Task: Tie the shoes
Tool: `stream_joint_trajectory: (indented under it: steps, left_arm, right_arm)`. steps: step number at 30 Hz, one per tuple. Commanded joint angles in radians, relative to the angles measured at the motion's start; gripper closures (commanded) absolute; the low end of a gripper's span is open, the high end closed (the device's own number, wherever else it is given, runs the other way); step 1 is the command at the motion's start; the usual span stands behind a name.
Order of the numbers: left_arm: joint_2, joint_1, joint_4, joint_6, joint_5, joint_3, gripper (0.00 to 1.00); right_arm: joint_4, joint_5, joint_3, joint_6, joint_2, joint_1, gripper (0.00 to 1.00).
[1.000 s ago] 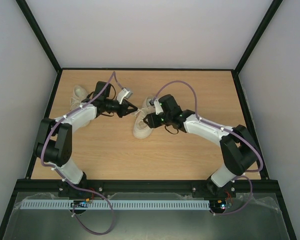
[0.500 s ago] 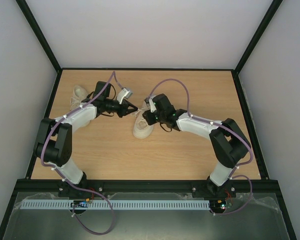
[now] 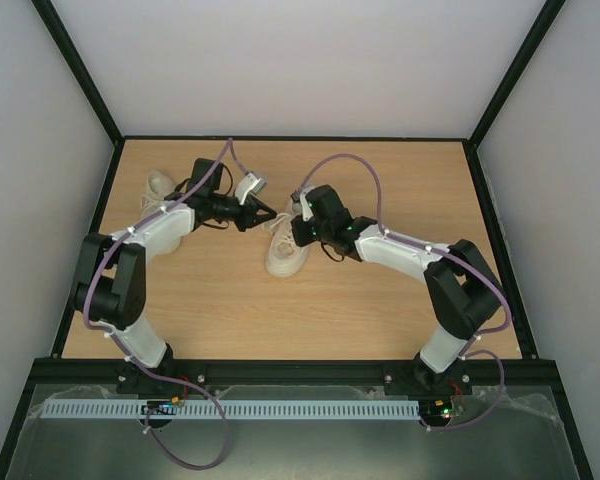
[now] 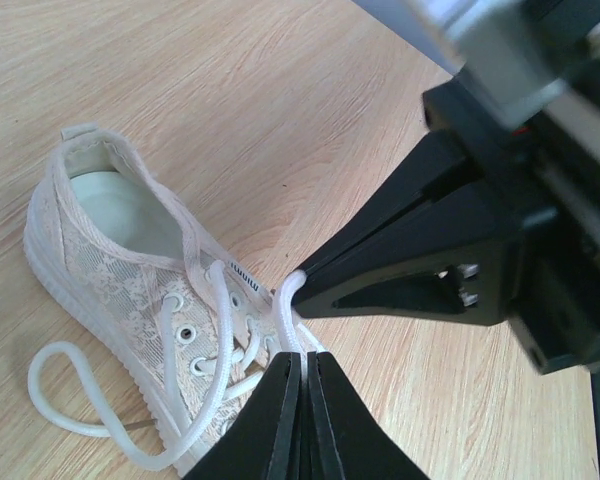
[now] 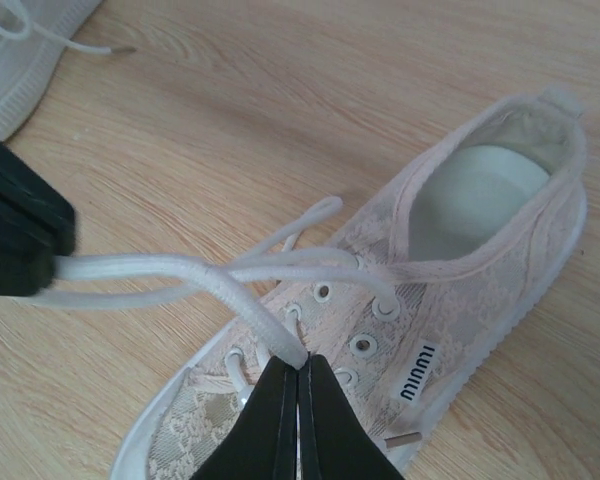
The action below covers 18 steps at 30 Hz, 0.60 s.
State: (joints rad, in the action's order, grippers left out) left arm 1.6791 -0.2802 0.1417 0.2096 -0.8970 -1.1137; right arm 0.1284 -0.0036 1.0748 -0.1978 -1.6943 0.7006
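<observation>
My left arm (image 3: 160, 228) hides much of the far-left shoe (image 3: 156, 188). My left gripper (image 4: 302, 362) and right gripper (image 5: 298, 366) each pinch lace (image 5: 140, 268) just above the middle shoe (image 5: 460, 250).

The only legible text is on a small white fabric tag (image 5: 417, 373) sewn to the side of the cream-white lace-mesh low-top sneaker (image 5: 480, 260), which lies mid-bench, nearer the far edge of the wooden bench (image 3: 380, 320). Its dark capitals read roughly "MINIIU". In the left wrist view, the tag sits just beside a thin white lace (image 4: 283, 315), its letters too small to read
</observation>
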Motion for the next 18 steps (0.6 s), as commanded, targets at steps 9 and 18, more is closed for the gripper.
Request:
stream_joint_trajectory:
  steps: [9,18]
  left_arm:
    - [0.011,0.001,0.047,0.066,0.014,-0.04,0.74]
    - [-0.003,-0.008,0.006,0.277,0.216,0.02,0.25]
  right_arm:
    - [-0.065,-0.017,0.026,0.032,0.093,0.0,0.99]
    - [-0.151,-0.172,0.231,-0.092,0.011,-0.082,0.99]
